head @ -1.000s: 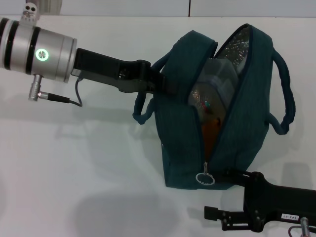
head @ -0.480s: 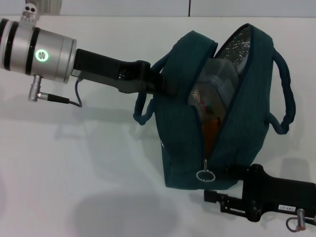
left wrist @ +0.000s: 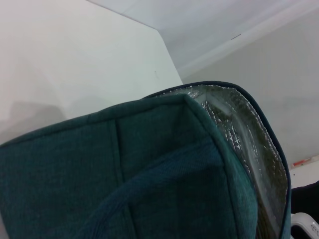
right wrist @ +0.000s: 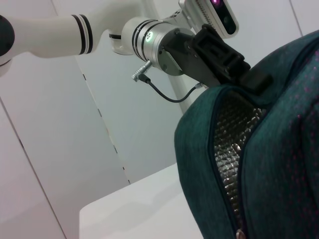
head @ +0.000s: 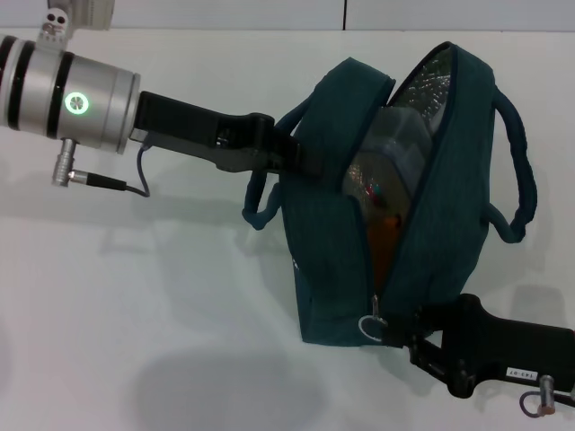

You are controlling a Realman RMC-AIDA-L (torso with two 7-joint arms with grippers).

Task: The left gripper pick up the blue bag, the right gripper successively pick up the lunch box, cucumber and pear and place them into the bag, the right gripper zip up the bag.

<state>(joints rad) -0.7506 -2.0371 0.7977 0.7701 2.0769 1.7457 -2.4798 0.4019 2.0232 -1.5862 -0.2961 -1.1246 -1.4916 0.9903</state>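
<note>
The blue bag (head: 332, 242) stands open on the white table, its silver foil lining (head: 436, 85) showing. Inside it lies the lunch box (head: 395, 148), with the orange pear (head: 384, 235) below it. The cucumber is hidden. My left gripper (head: 301, 151) is shut on the bag's left rim by the handle, holding that side up; it also shows in the right wrist view as the left gripper (right wrist: 249, 74). My right gripper (head: 393, 330) sits at the bag's near end, right against the ring zipper pull (head: 370, 325). The left wrist view shows the bag (left wrist: 99, 164).
The white table (head: 135, 296) spreads around the bag. The bag's right handle (head: 521, 180) loops out to the right. A cable (head: 135, 180) hangs under the left arm's silver cuff (head: 81, 99). A white wall stands behind.
My right gripper has moved left to the bag's near end, reaching the zipper pull. The ring, hanging flat before, now sits tilted. The left arm and bag stay still.
</note>
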